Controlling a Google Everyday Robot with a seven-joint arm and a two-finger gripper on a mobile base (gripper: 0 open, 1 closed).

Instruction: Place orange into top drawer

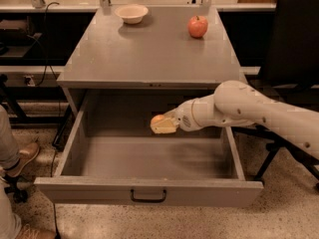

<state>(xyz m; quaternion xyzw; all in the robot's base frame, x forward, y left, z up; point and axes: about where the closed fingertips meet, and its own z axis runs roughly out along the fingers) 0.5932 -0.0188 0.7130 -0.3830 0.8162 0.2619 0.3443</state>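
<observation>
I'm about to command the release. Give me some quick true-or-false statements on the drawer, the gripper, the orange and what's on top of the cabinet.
1. The top drawer is pulled open. True.
2. The gripper hovers over the cabinet top beside the apple. False: it reaches in from the right over the open drawer's interior, while the apple sits far back on the cabinet top.
3. The orange lies loose on the drawer floor. False: the gripper's fingers are shut on it.
4. A bowl sits at the back left of the cabinet top, apart from the apple. True.
</observation>
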